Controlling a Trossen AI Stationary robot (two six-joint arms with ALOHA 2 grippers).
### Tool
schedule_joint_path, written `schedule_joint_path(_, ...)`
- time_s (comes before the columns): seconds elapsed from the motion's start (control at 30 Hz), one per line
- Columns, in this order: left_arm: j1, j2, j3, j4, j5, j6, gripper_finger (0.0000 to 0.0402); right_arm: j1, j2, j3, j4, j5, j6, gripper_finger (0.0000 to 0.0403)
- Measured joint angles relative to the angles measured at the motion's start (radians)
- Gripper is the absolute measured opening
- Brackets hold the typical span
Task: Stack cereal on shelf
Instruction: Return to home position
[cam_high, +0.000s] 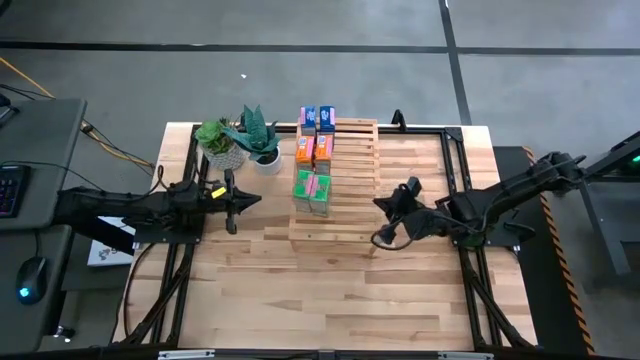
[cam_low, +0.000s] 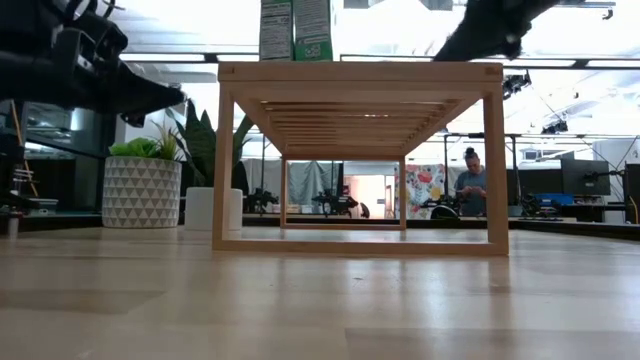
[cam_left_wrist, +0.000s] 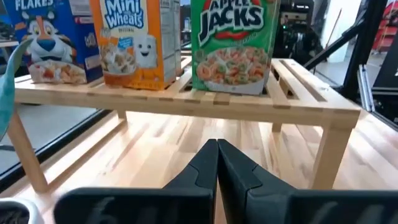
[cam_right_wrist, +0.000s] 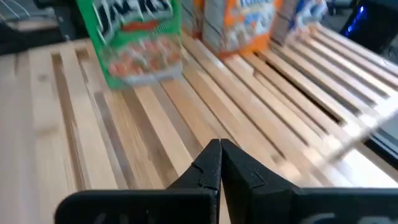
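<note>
The light-wood slatted shelf (cam_high: 345, 185) stands mid-table on its legs (cam_low: 225, 170). Six cereal boxes stand upright on its left part in pairs: blue (cam_high: 317, 118) at the far end, orange (cam_high: 313, 151) in the middle, green (cam_high: 311, 190) nearest. My left gripper (cam_high: 252, 200) is shut, hovering left of the shelf, level with the green box (cam_left_wrist: 233, 43); its wrist view also shows an orange box (cam_left_wrist: 134, 43) and a blue one (cam_left_wrist: 50, 37). My right gripper (cam_high: 379, 204) is shut, above the shelf's right edge, over bare slats (cam_right_wrist: 186, 118).
Two potted plants (cam_high: 220, 140) (cam_high: 262, 135) stand on the table left of the shelf's far end, close behind my left arm. The shelf's right half holds nothing. Black frame rails (cam_high: 455, 180) run along the table's sides. A person (cam_low: 470, 185) stands far off in the room.
</note>
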Motion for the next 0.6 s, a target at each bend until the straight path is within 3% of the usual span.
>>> schedule_joint_path(0.2, 0.000, -0.008, 0.000, 0.029, 0.001, 0.008, 0.0000, 0.074, -0.088, -0.001, -0.262, 0.017, 0.162, 0.0000)
schedule_joint_path(0.3, 0.000, -0.008, 0.000, 0.035, 0.001, 0.010, 0.0000, 0.117, -0.153, -0.055, -0.262, 0.058, 0.202, 0.0000)
schedule_joint_path(0.43, 0.000, -0.008, 0.000, 0.036, 0.002, 0.011, 0.0000, 0.139, -0.280, -0.243, -0.069, 0.022, 0.138, 0.0000)
schedule_joint_path(0.6, 0.000, -0.008, 0.000, 0.037, -0.001, 0.011, 0.0000, 0.052, -0.487, -0.473, 0.310, -0.146, -0.090, 0.0000)
